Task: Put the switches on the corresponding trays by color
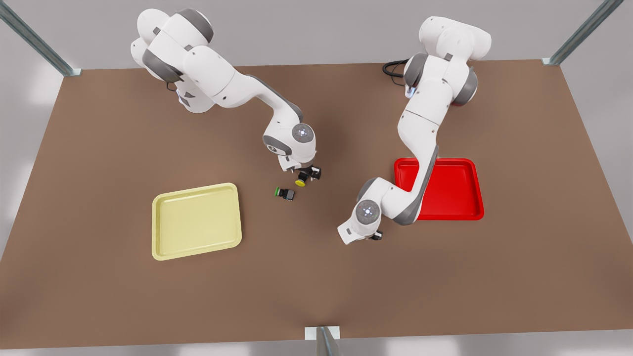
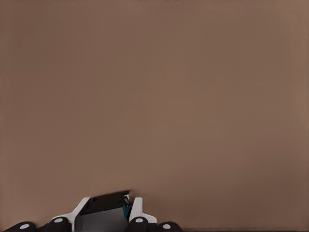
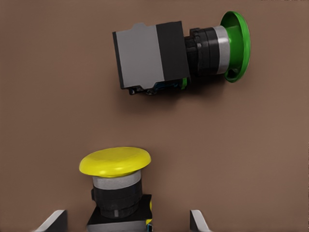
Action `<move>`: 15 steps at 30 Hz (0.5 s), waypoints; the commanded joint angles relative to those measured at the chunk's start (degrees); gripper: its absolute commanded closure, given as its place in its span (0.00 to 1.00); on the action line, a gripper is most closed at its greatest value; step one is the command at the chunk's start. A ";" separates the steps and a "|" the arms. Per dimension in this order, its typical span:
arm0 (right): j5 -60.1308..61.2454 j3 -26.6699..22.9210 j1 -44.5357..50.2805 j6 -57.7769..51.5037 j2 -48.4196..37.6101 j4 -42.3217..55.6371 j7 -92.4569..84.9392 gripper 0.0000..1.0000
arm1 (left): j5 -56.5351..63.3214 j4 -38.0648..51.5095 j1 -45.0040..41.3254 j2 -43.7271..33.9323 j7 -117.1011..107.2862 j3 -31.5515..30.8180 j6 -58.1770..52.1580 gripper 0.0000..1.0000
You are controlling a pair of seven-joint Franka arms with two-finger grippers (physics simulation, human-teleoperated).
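Observation:
The yellow switch point(image 1: 300, 182) point(image 3: 115, 162) lies on its side on the brown table between the two trays, between the spread fingers of my right gripper point(image 1: 307, 177) point(image 3: 126, 220), which is open with a gap on each side. My left gripper point(image 1: 376, 236) point(image 2: 108, 212) is low over the table in front of the red tray point(image 1: 450, 190), shut on a dark grey switch body point(image 2: 101, 215) whose cap is hidden. The pale yellow tray point(image 1: 198, 222) lies on the front view's left and holds nothing.
A green-capped switch point(image 1: 284, 193) point(image 3: 178, 53) lies on its side just beside the yellow one, toward the yellow tray. The left arm's forearm crosses over the red tray's near corner. Metal frame posts stand at the table's corners and at its front edge point(image 1: 321, 338).

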 commanded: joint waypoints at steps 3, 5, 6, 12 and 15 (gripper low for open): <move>0.00 0.02 0.28 0.01 -0.03 -0.08 -0.32 0.34 | -0.90 -3.26 0.26 -4.30 2.47 0.27 -2.55 0.48; 0.00 0.11 0.10 -0.34 -0.30 -0.08 -0.15 0.34 | -1.34 -10.90 0.79 -10.62 5.72 0.62 -2.63 0.49; 0.00 0.11 0.10 -0.43 -0.47 -0.16 -0.14 0.34 | -1.43 -14.42 0.97 -13.53 7.74 1.85 -2.37 0.49; 0.00 0.19 0.37 -0.52 -0.38 -0.08 -0.32 0.43 | -1.61 -22.95 1.14 -20.56 17.93 10.10 -2.02 0.48; 0.00 0.19 0.37 -0.52 -0.38 -0.17 -0.58 0.42 | -2.40 -27.07 1.14 -22.67 22.68 13.71 -0.88 0.49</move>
